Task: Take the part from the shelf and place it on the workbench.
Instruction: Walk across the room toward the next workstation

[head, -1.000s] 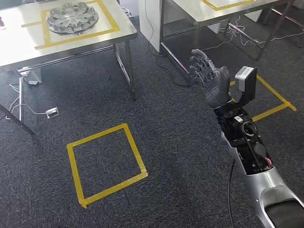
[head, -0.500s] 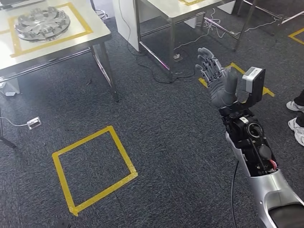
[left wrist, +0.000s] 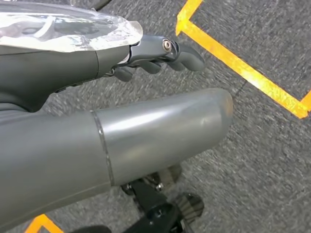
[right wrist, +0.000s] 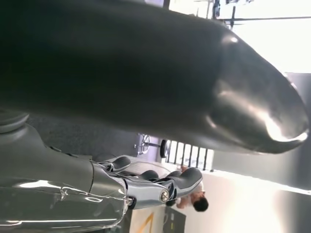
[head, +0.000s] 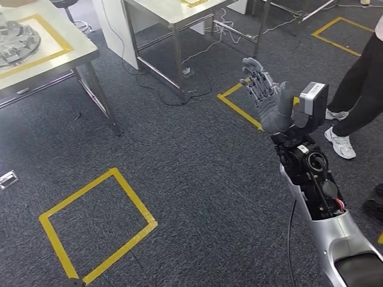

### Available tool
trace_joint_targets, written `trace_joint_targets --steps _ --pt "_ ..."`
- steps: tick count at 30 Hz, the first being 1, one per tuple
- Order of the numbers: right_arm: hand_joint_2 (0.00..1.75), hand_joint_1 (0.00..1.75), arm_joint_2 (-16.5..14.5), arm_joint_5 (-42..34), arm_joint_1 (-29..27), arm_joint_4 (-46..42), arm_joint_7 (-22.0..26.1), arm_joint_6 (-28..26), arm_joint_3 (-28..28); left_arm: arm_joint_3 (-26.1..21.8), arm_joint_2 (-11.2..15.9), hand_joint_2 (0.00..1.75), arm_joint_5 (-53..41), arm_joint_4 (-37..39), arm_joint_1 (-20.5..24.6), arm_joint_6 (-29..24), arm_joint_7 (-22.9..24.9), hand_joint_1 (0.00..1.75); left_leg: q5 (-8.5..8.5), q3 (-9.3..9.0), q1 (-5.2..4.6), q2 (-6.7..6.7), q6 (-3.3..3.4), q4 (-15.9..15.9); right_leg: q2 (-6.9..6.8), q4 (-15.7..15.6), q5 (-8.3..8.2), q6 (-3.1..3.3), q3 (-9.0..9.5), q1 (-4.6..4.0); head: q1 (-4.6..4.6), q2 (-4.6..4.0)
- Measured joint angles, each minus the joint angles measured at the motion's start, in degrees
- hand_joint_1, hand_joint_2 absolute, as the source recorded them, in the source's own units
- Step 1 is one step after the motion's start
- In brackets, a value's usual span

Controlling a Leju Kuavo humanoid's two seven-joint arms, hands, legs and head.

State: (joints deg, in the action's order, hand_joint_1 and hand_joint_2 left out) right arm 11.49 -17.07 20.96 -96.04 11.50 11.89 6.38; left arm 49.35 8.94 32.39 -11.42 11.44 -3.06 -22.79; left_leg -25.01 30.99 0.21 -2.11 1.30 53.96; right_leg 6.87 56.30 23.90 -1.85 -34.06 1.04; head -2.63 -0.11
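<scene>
Part (head: 15,40) on workbench (head: 67,51) — person's legs (head: 361,84) beside raised, empty right hand (head: 266,98)

Dark grey carpet floor (head: 194,179), yellow tape squares (head: 97,227), metal-legged white tables (head: 54,54), cables (head: 203,51) underneath

The right arm (head: 343,239) has a silver shell near the body; closer to the wrist the cover is open and shows black mechanics, round parts and thin red wires. A black cable (head: 289,239) runs beside it. The right hand (head: 271,101) is grey with darker ribbed fingers (a silver-topped black camera box (head: 313,104) sits at the wrist). The left hand (left wrist: 110,141) has a thick grey thumb and a bright screw (left wrist: 166,45).
</scene>
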Motion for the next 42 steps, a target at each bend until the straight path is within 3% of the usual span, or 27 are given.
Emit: trace_joint_targets --steps 1,3,5,6,7,9,11,12,14,15,17,19,21,22,23,24,26,28,29,31,32,34,36,37,38,40,42 --pt "0.0 0.0 0.0 0.0 0.1 -0.1 0.0 0.0 -0.1 0.0 0.0 0.0 0.0 0.0 0.0 0.0 0.0 0.0 0.27 -0.19 0.17 0.73 0.18 -0.5 -1.2 1.3 0.97 -0.26 -0.66 -0.17 -0.23 0.0" --pt "0.0 0.0 0.1 0.0 0.2 -0.1 0.0 0.0 -0.3 0.0 0.0 0.0 0.0 0.0 0.0 0.0 0.1 0.0 0.55 -0.38 0.22 2.1 0.42 -1.1 -4.6 7.7 4.72 -0.65 -3.47 -0.43 -0.79 0.0" --pt "0.0 0.0 0.1 0.0 0.1 -0.1 0.0 0.0 -0.3 0.0 0.0 0.0 0.0 0.0 -0.1 0.0 0.1 0.0 0.55 -0.33 0.17 3.47 0.48 -1.1 -6.05 14.9 7.81 -1.05 -6.54 -0.18 -1.14 0.0" --pt "0.0 0.0 0.1 0.0 0.0 -0.1 0.0 0.0 -0.3 0.0 -0.1 0.0 0.0 0.0 -0.2 0.0 0.1 0.0 0.52 -0.32 0.18 4.15 0.44 -1.0 -6.31 16.2 7.91 -1.24 -6.96 0.0 -1.25 0.0" --pt "0.0 0.0 0.1 0.0 0.0 -0.1 0.0 0.0 -0.3 0.0 -0.1 0.0 0.0 0.0 -0.2 0.0 0.2 0.0 0.45 -0.32 0.24 4.79 0.34 -1.0 -6.54 15.0 6.85 -1.41 -6.14 0.19 -1.37 0.0" --pt "0.0 0.0 0.1 0.0 0.0 -0.2 0.0 0.0 -0.4 0.0 -0.1 0.0 -0.1 0.0 -0.1 0.0 0.2 0.0 0.11 -0.35 0.36 5.96 -0.17 -0.5 -8.24 7.2 3.24 -1.74 -1.87 0.43 -1.65 0.0" --pt "0.0 0.0 0.1 0.1 0.1 -0.3 -0.1 0.0 -0.5 0.0 -0.1 0.0 -0.2 0.0 -0.1 0.0 0.2 0.0 -0.35 -0.22 0.17 6.91 -0.9 0.3 -9.87 0.9 1.24 -1.42 1.38 0.26 -1.94 0.0" --pt "0.0 0.0 0.1 0.1 0.1 -0.4 -0.1 -0.1 -0.5 0.0 -0.1 0.0 -0.2 0.0 -0.1 0.0 0.2 0.0 -0.48 -0.17 -0.01 7.36 -1.2 0.5 -10.05 -0.2 1.16 -1.06 1.74 0.12 -1.85 0.0" --pt "0.0 0.0 0.1 0.2 0.1 -0.5 -0.2 -0.2 -0.7 0.0 -0.1 0.0 -0.3 0.0 0.0 0.0 0.2 0.0 -0.54 -0.19 -0.1 8.41 -1.67 0.6 -8.71 -0.2 0.99 -0.13 1.42 0.02 -1.39 0.0" --pt "0.0 0.0 0.1 0.2 0.0 -0.6 -0.2 -0.3 -0.7 0.0 -0.1 0.0 -0.3 0.0 0.0 0.0 0.2 0.0 -0.93 -0.12 0.01 8.21 -1.96 0.9 -8.08 -0.2 0.84 0.22 1.31 0.04 -1.16 0.0" --pt "0.0 0.0 0.1 0.2 0.0 -0.9 -0.2 -0.4 -0.8 0.0 -0.2 0.0 -0.4 0.0 0.1 0.1 0.3 0.0 -3.47 1.33 0.32 5.92 -2.46 4.5 -7.0 -0.4 0.48 0.86 1.16 0.21 -0.72 0.0" --pt "0.0 0.0 0.1 0.3 -0.1 -1.1 -0.3 -0.4 -0.7 0.0 -0.2 0.0 -0.4 0.0 0.0 0.1 0.3 0.0 -7.58 4.98 0.5 3.21 -2.68 12.5 -5.95 -0.4 0.24 1.23 0.86 0.18 -0.19 0.0" --pt "0.0 0.0 0.1 0.4 -0.4 -1.1 -0.4 -0.4 -0.7 0.0 -0.3 0.0 -0.4 0.0 -0.2 0.1 0.4 0.0 -9.26 7.85 0.5 2.52 -2.59 18.3 -4.63 -0.4 0.11 1.42 0.67 -0.04 0.02 0.0" --pt "0.0 0.0 0.1 0.5 -0.5 -1.1 -0.4 -0.4 -0.7 0.0 -0.3 0.0 -0.4 0.0 -0.3 0.1 0.4 0.0 -8.38 7.78 0.48 2.39 -2.39 18.0 -3.9 -0.4 0.06 1.46 0.65 -0.14 0.05 0.0" --pt "0.0 0.0 0.1 0.7 -0.6 -1.2 -0.5 -0.4 -0.7 0.0 -0.3 0.0 -0.4 0.0 -0.4 0.1 0.4 0.0 -6.52 6.55 0.45 2.14 -2.08 15.2 -3.19 -0.4 0.02 1.45 0.69 -0.2 0.08 0.0" --pt "0.0 0.0 0.1 0.7 -0.6 -1.3 -0.5 -0.4 -0.7 0.0 -0.3 0.0 -0.4 0.0 -0.4 0.1 0.4 0.0 -4.21 4.55 0.39 1.31 -1.64 10.9 -2.5 -0.4 -0.03 1.41 0.75 -0.23 0.11 0.0" --pt "0.0 0.0 0.1 0.9 -0.6 -1.6 -0.5 -0.4 -0.7 0.0 -0.2 0.0 -0.4 0.0 -0.3 0.1 0.4 0.0 -1.32 1.12 0.31 -1.09 -0.85 3.4 -1.29 -0.3 -0.17 1.09 0.61 -0.24 0.07 0.0" --pt "0.0 0.0 0.1 0.9 -0.7 -1.7 -0.5 -0.4 -0.7 0.0 -0.1 0.0 -0.4 0.0 -0.2 0.1 0.4 0.0 -0.95 0.15 0.06 -1.87 -0.56 1.1 -0.15 -0.4 -0.47 0.48 0.22 0.02 0.09 0.0" --pt "0.0 0.0 0.1 1.0 -0.7 -1.8 -0.5 -0.5 -0.7 0.0 -0.1 0.0 -0.4 0.0 -0.1 0.1 0.4 0.0 -0.78 0.1 0.0 -1.15 -0.48 0.8 0.45 -0.6 -0.68 0.11 0.05 0.14 0.12 0.0" --pt "0.0 0.0 0.1 1.0 -0.7 -1.9 -0.5 -0.5 -0.9 0.0 -0.2 0.0 -0.4 0.0 0.0 0.1 0.4 0.0 -0.34 -0.2 0.17 0.18 -0.03 0.0 -1.03 0.0 -0.2 -0.45 -0.48 0.04 -0.05 0.0" --pt "0.0 0.0 0.1 1.0 -0.7 -2.0 -0.5 -0.5 -1.0 0.0 -0.3 0.0 -0.3 0.0 -0.1 0.1 0.4 0.0 -0.12 -0.37 0.29 0.9 0.26 -0.5 -2.65 1.9 1.01 -0.65 -1.33 -0.09 -0.31 0.0" --pt "0.0 0.0 0.1 1.1 -0.7 -2.0 -0.5 -0.5 -1.1 0.0 -0.4 0.0 -0.2 0.0 -0.3 0.1 0.4 0.0 0.0 -0.51 0.23 2.24 0.61 -0.7 -5.65 9.0 4.87 -1.0 -4.48 -0.06 -0.85 0.0" --pt "0.0 0.0 0.1 1.3 -1.1 -2.0 -0.4 -0.5 -1.2 0.0 -0.4 0.0 -0.1 0.0 -0.6 0.1 0.4 0.0 -0.06 -0.51 0.17 3.62 0.65 -0.7 -6.2 15.3 7.11 -1.39 -7.23 0.18 -1.09 0.0" --pt "0.0 0.0 0.1 1.5 -1.2 -2.0 -0.4 -0.5 -1.3 0.0 -0.4 0.0 0.0 0.0 -0.7 0.1 0.4 0.0 -0.13 -0.51 0.17 4.29 0.6 -0.6 -6.34 15.6 6.66 -1.55 -7.21 0.3 -1.21 0.0" --pt "0.0 0.0 0.1 1.7 -1.3 -2.0 -0.4 -0.4 -1.3 0.0 -0.5 0.0 0.1 0.0 -0.8 0.1 0.4 0.0 -0.25 -0.54 0.19 4.93 0.48 -0.5 -6.65 13.4 5.22 -1.68 -5.98 0.41 -1.37 0.0" --pt "0.0 0.0 0.1 2.0 -1.2 -2.0 -0.4 -0.2 -1.5 0.0 -0.6 0.0 0.2 0.0 -0.7 0.0 0.4 0.0 -0.68 -0.6 0.11 6.06 -0.02 -0.1 -8.67 5.4 1.82 -1.82 -1.57 0.4 -1.68 0.0" --pt "0.0 0.0 0.1 2.1 -1.0 -2.1 -0.5 0.0 -1.6 0.0 -0.6 0.0 0.3 0.0 -0.7 0.0 0.4 0.0 -1.1 -0.57 -0.19 6.98 -0.6 0.5 -10.07 0.3 0.46 -1.36 0.96 0.14 -1.76 0.0"
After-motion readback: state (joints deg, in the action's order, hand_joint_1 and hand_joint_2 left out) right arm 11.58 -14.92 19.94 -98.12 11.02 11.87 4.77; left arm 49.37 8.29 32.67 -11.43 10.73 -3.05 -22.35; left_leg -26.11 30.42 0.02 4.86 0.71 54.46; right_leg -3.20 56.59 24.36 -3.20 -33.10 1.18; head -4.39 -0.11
